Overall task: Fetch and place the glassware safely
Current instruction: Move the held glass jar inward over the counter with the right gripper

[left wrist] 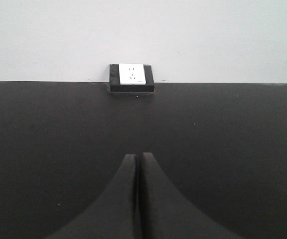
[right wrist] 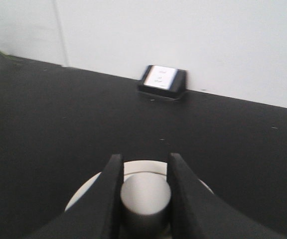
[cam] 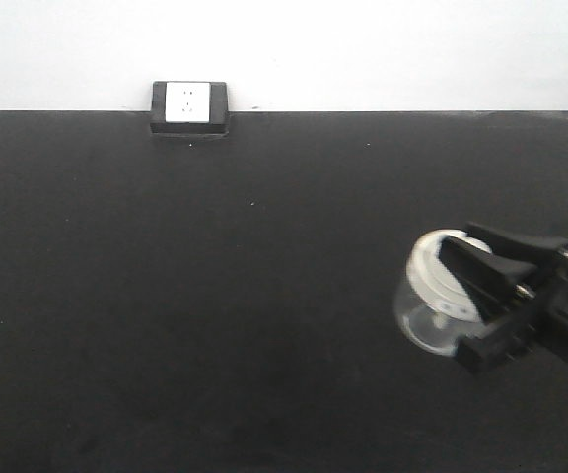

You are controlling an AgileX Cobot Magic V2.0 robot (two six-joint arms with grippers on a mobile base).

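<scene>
Your glass jar (cam: 424, 317) hangs over the right side of the black worktop (cam: 215, 296), and it leans: in the front view its cream-white lid (cam: 430, 264) faces up and to the left, while the clear body bulges out below it. Its base is clear of the worktop. Your right gripper (cam: 463, 301) comes in from the right edge and has the jar by its top. From the right wrist you see the two dark fingers (right wrist: 108, 199) pressed against either side of the round knob (right wrist: 146, 199), with the pale rim of the lid showing beneath and around them. The gap between them is narrow, just the knob's width. Your left gripper (left wrist: 136, 158) is out of the front view. Its own camera shows its fingers (left wrist: 123, 199) brought together so only a thin seam runs between them, with nothing held, above bare worktop. Well away from the jar, at the far edge of the worktop and left of centre in the front view, the black socket box (cam: 189, 105) with its white face stands against the white wall (cam: 383, 49), and both wrist cameras look towards it.
</scene>
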